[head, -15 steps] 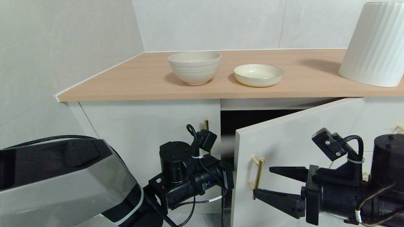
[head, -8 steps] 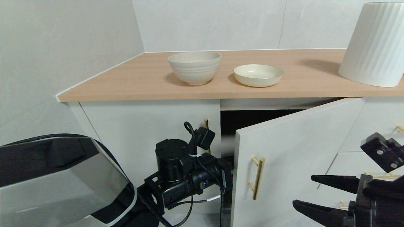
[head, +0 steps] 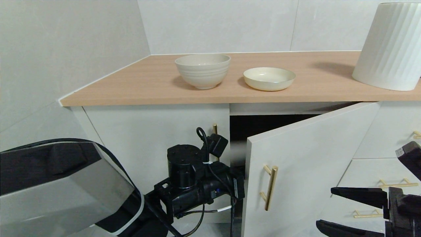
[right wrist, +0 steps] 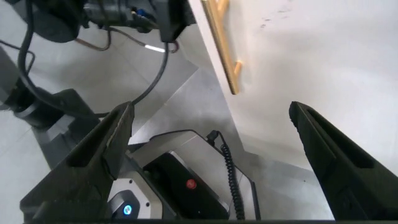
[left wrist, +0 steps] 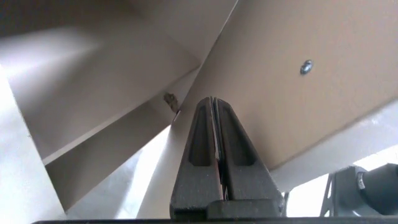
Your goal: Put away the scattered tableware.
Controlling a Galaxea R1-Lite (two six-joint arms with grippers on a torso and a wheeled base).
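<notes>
On the wooden counter (head: 148,89) stand a deep cream bowl (head: 202,70) and, to its right, a shallow cream dish (head: 269,78). Below them a white cabinet door (head: 306,158) with a gold handle (head: 270,187) stands partly open. My left gripper (left wrist: 213,102) is shut with nothing in it, its tip against the inner side of that door; in the head view its wrist (head: 197,184) sits at the door's free edge. My right gripper (head: 324,206) is open and empty, low in front of the door, to the right of the handle (right wrist: 224,43).
A large white ribbed container (head: 391,46) stands on the counter's right end. Drawers with gold handles (head: 394,182) lie right of the door. The dark cabinet opening (head: 260,123) shows above the door edge. A tiled wall closes the left side.
My right gripper, which flanked the door handle a second ago, has drawn back to the right and down, still open. The left arm has barely shifted.
</notes>
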